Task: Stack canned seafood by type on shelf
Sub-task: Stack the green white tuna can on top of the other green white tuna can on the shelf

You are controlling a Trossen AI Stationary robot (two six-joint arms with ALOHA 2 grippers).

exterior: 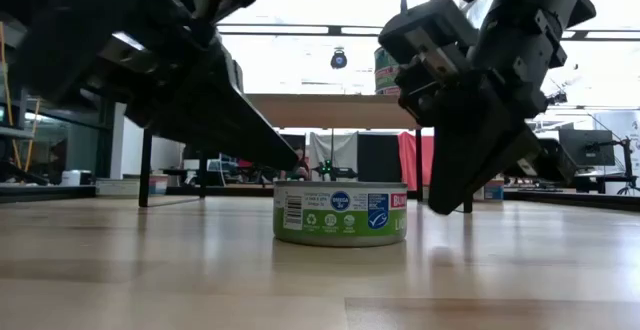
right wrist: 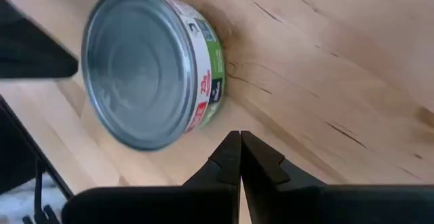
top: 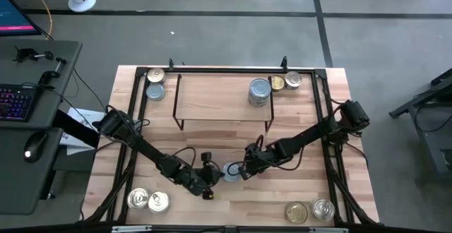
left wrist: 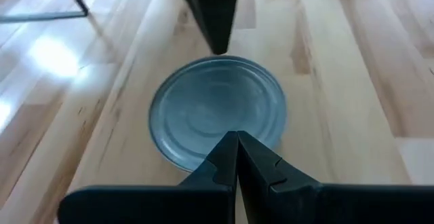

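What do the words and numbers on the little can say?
"BU": white letters on a red patch at the right end of the can's label, cut off by the curve.
"23g": on the same label in the right wrist view, tilted and only just readable.
Round blue logos, recycling marks and barcode: too small to read.
"LI": on the green band below the "BU". No other readable text.

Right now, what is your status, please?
Both pincers shut, empty: left pincer and right pincer flank one silver-topped tin on the table. Shelf holds one stack. Nothing in the way.
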